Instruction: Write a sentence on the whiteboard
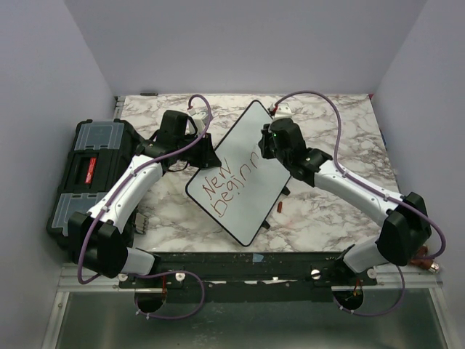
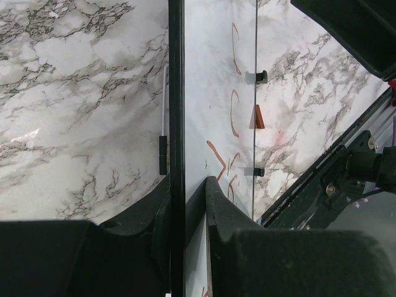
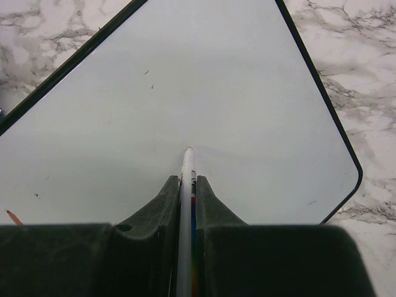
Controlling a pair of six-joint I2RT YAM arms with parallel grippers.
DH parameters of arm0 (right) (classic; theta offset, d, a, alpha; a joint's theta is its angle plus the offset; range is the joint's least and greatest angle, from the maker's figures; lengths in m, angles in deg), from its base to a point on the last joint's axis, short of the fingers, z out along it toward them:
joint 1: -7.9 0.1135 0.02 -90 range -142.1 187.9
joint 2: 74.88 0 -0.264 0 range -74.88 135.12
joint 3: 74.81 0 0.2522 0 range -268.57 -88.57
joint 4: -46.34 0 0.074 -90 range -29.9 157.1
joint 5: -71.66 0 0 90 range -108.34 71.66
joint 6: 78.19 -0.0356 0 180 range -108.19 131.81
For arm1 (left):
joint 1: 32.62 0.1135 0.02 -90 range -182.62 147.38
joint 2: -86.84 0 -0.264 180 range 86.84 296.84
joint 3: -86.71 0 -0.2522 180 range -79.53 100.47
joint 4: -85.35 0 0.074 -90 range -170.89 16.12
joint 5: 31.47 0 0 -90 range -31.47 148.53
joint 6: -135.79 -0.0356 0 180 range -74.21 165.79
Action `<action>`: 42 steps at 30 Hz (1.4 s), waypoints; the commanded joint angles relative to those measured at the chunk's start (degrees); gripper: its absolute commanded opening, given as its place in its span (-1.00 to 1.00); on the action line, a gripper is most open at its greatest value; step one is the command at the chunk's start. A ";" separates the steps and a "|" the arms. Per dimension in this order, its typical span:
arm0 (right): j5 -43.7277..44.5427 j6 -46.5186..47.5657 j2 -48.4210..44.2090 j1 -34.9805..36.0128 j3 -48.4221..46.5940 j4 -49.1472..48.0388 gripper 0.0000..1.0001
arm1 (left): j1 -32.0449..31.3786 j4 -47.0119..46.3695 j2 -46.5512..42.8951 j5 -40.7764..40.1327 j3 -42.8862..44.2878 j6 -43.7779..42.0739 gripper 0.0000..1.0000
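Marble tabletop [image 1: 327, 218] carries the whiteboard [image 1: 254, 134], left end effector [image 2: 185, 185] clamped on its frame, right end effector [image 3: 187, 179] clamped on a marker [image 3: 187, 164] whose tip meets its surface.

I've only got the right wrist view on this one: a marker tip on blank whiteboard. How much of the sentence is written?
Observer: In the top view the sentence reads "New" with "Beginn" under it, in red. The second line looks unfinished.
Operator: Is the other arm doing anything?
Observer: The left gripper is shut on the whiteboard, with a finger on each side of its black frame.
Operator: Anything else nearby?
Observer: A black toolbox sits left of the board.
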 commanded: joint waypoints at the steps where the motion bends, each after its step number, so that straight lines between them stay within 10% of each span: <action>1: -1.56 1.55 2.07 -0.71 -2.76 -0.40 -0.99 | -1.75 3.98 1.25 -7.73 -1.30 -8.16 -1.00; 42: -3.29 0.75 -0.18 -1.05 -4.14 1.19 -0.99 | -2.00 4.07 1.09 -7.99 -1.35 -8.23 -1.00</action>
